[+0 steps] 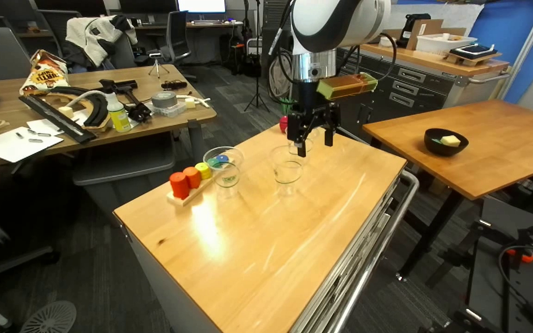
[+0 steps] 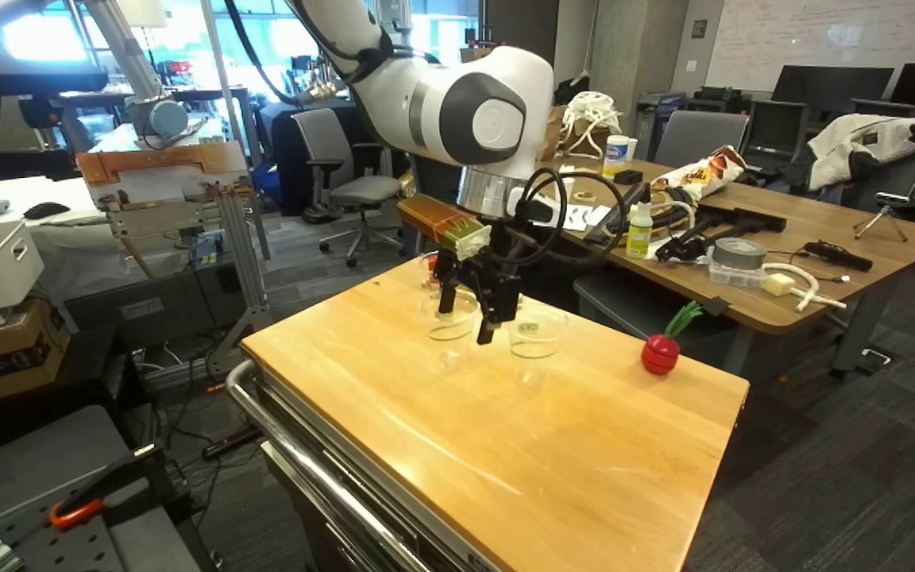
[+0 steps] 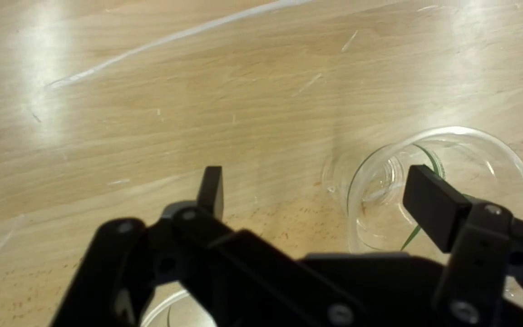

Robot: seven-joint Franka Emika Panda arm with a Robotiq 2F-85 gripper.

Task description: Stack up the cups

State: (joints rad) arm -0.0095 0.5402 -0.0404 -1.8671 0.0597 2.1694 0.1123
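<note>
The white robot arm reaches over the pale wooden surface in front of me, its tool pointing down and spread wide, the two fingers well apart. A yellowish box rides on the arm just above the tool. The cups are down on that surface, upright, their wide rims on top. One clear cup sits just beside a wooden board carrying a red block, an orange block and a yellow block; a green block and a blue block at the board's far end show through the cup's side. A second cup stands near it, closer to the tool, and behind the tool, partly covered, I make out what looks like a third cup. In the wrist view, a finger covers part of a cup; whether the two touch, I cannot tell. Part of another cup peeks out from under the tool, at the lower edge of that view. A red radish-shaped thing with green leaves stands near the edge of the surface. On another surface, a black bowl holds a pale yellow block, and a darker surface, in both exterior views, carries a snack bag, a spray bottle and a roll of grey tape. A pale fleecy jacket hangs draped farther back in the room.
</note>
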